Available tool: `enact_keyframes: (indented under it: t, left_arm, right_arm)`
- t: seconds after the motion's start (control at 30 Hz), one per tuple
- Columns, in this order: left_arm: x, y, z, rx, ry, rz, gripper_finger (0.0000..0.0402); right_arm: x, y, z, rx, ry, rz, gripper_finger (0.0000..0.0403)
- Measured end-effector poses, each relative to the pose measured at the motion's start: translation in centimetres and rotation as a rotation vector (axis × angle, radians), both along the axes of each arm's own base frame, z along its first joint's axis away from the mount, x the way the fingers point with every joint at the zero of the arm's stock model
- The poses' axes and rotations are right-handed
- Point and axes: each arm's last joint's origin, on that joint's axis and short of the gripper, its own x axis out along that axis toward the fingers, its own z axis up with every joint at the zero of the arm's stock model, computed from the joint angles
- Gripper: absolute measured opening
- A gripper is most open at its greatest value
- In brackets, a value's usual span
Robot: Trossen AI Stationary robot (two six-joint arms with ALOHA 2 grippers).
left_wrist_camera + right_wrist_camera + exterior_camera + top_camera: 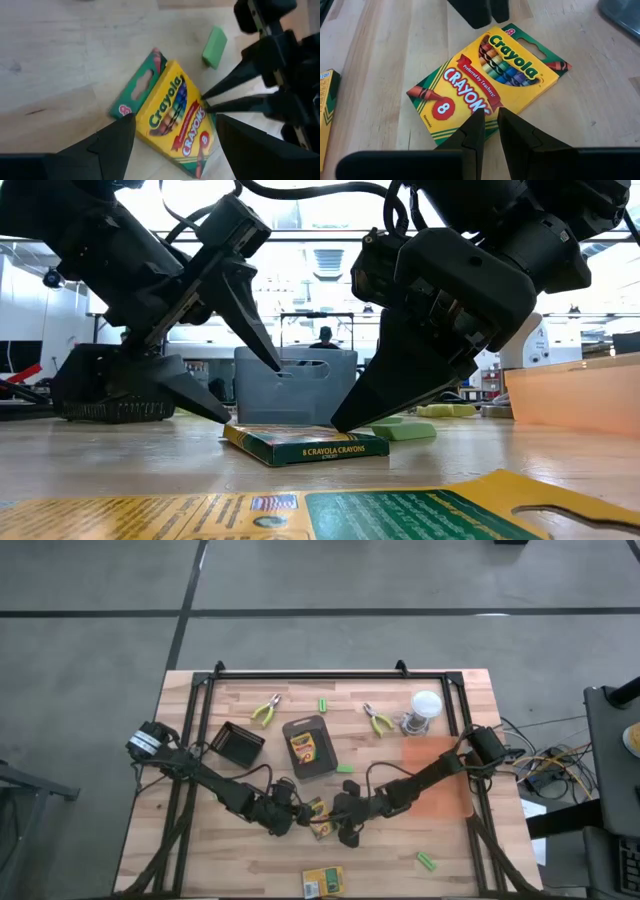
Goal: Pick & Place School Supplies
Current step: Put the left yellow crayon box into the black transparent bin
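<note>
The crayon box [316, 817] lies flat on the table [200, 860], low and centre in the high view, between your two grippers. Your left gripper [172, 132] stands wide open astride one end of it; your right gripper [489, 125] is closed to a thin gap, tips at the box's opposite edge, holding nothing. I'd say the pick-up is just starting. Use the right tips to brace the box, lower the left fingers [112, 142] past both edges, then close squarely so it doesn't skid or tilt.
</note>
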Motion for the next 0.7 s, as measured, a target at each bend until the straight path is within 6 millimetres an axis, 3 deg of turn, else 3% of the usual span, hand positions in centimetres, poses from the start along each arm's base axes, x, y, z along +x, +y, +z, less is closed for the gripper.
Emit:
enact_keyframes:
  t: [0.23,0.53,0.7]
  left_arm:
    - [-0.4,-0.4,-0.2,-0.046,0.043,-0.025,0.0282]
    - [-0.5,-0.4,-0.4,-0.052,0.06,-0.025,0.0282]
    - [-0.6,-0.4,-0.4,-0.048,0.068,-0.025,0.0282]
  right_arm:
    - [0.0,0.0,0.0,-0.001,0.003,-0.001,0.0057]
    - [0.6,-0.5,-2.6,0.037,0.024,-0.051,0.0056]
    - [0.7,-0.7,-2.4,0.055,0.023,-0.04,0.0056]
